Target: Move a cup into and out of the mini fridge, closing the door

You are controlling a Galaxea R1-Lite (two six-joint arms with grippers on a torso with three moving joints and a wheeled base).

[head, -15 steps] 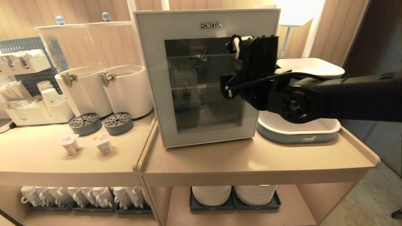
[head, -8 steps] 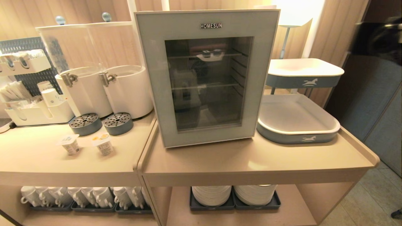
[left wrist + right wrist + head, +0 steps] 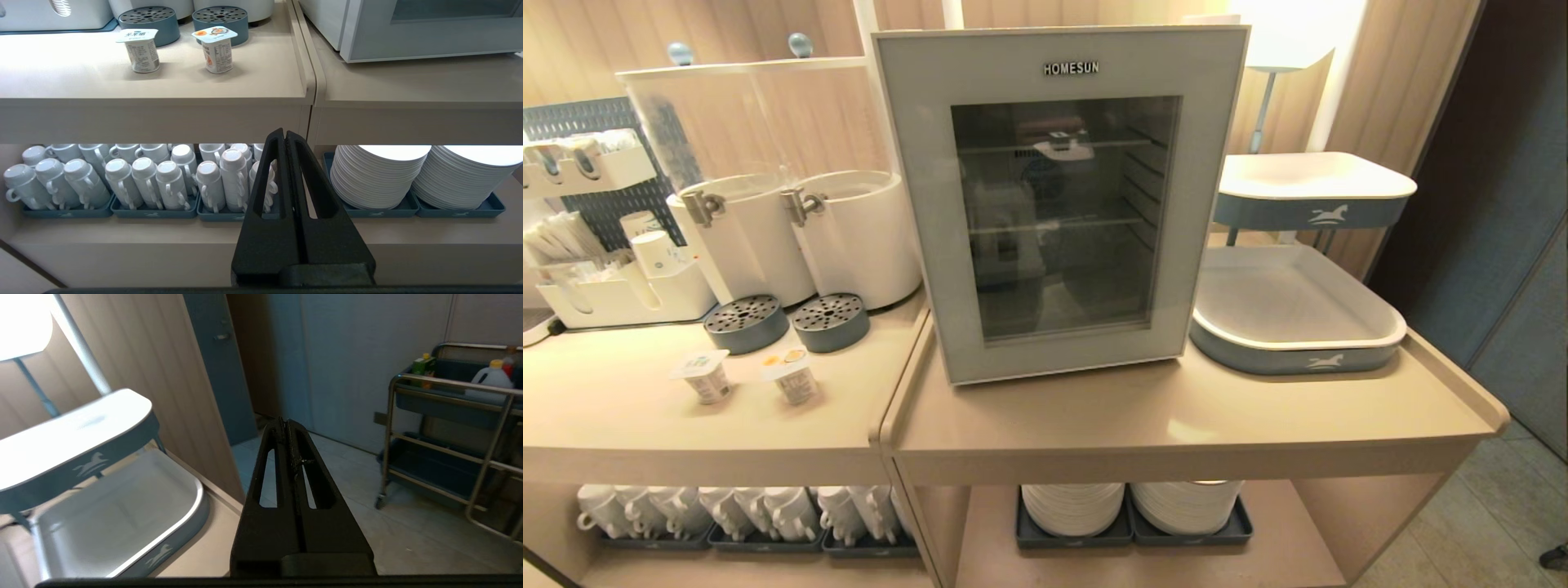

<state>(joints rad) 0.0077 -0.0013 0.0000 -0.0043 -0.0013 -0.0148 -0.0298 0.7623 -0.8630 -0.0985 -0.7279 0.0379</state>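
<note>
The mini fridge (image 3: 1062,204) stands upright at the back of the right-hand counter (image 3: 1176,425), its door (image 3: 915,204) shut flush, the dark glass pane showing wire shelves and a round fan within; the "HOMESUN" lettering runs along the top of the pale frame. Two small sealed cups (image 3: 747,376) stand on the left-hand counter (image 3: 621,408), well apart from the fridge and just in front of two round grey drip trays (image 3: 784,321); white drink dispensers (image 3: 800,229) rise behind them. A grey-rimmed tray (image 3: 1298,351) lies just right of the fridge, a second tray (image 3: 1315,208) raised above it. The left gripper (image 3: 286,139) hangs low before the counter's lower shelf of white mugs (image 3: 135,179) and stacked plates (image 3: 380,175), fingers pressed together, empty; the right gripper (image 3: 286,424), likewise pressed together and empty, points off past the trays toward a metal cart (image 3: 449,428) on the floor.
</note>
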